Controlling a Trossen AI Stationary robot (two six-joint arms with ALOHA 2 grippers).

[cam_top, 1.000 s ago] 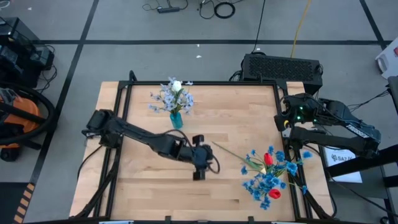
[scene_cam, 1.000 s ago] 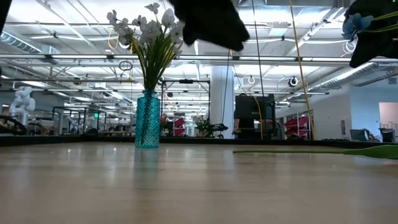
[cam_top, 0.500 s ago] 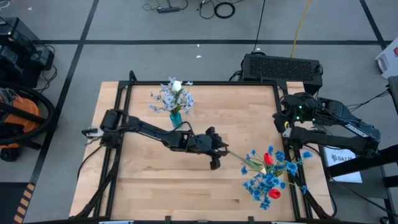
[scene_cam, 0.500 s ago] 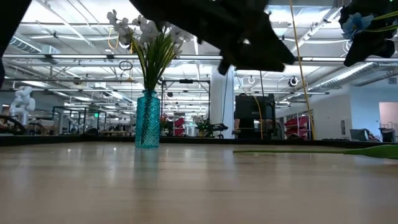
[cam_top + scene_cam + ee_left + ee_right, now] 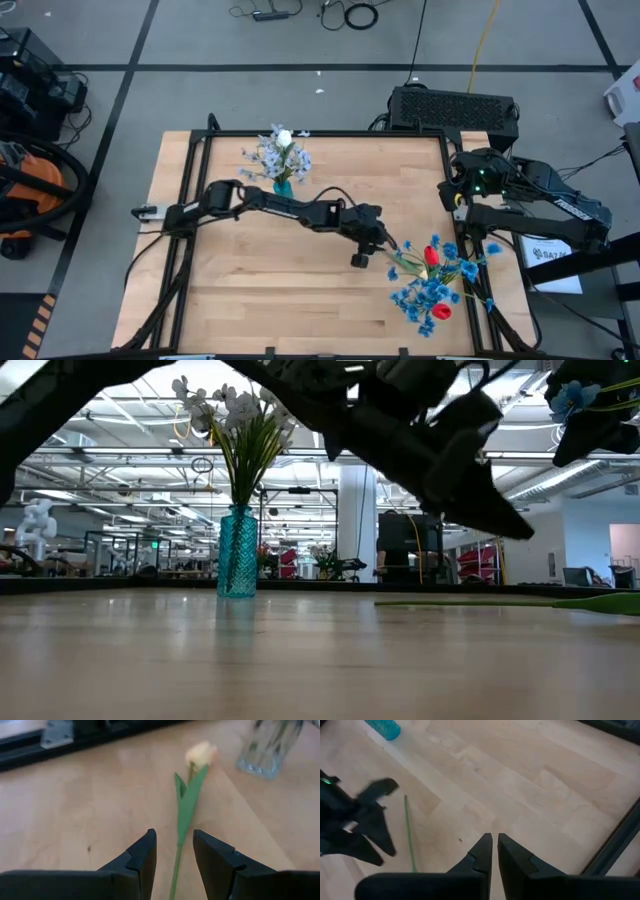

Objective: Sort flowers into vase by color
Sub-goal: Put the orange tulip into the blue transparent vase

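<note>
A cream-yellow tulip [image 5: 200, 754] lies flat on the table, its green stem [image 5: 392, 251] pointing toward the table's middle. My left gripper [image 5: 174, 840] hovers open just above that stem, one finger on each side, touching nothing; the low view shows the left gripper [image 5: 500, 520] clear of the table. A teal vase [image 5: 283, 190] holds pale blue-white sprays and a white bud. A clear vase [image 5: 270, 745] near the right edge holds bright blue sprays and red tulips [image 5: 432, 283]. My right gripper [image 5: 494, 847] waits shut at the table's right edge.
The clear vase's blue and red bunch [image 5: 440, 290] spreads over the table's near right corner, just beyond the cream bud. The teal vase [image 5: 237, 550] stands toward the far side. Bare wood [image 5: 250, 290] lies on the near left. A black frame rims the table [image 5: 200, 150].
My left arm has swung from the table's middle toward its right edge, stretching out and turning, and its gripper now hangs over the cream tulip's stem. The flowers and vases have stayed put.
</note>
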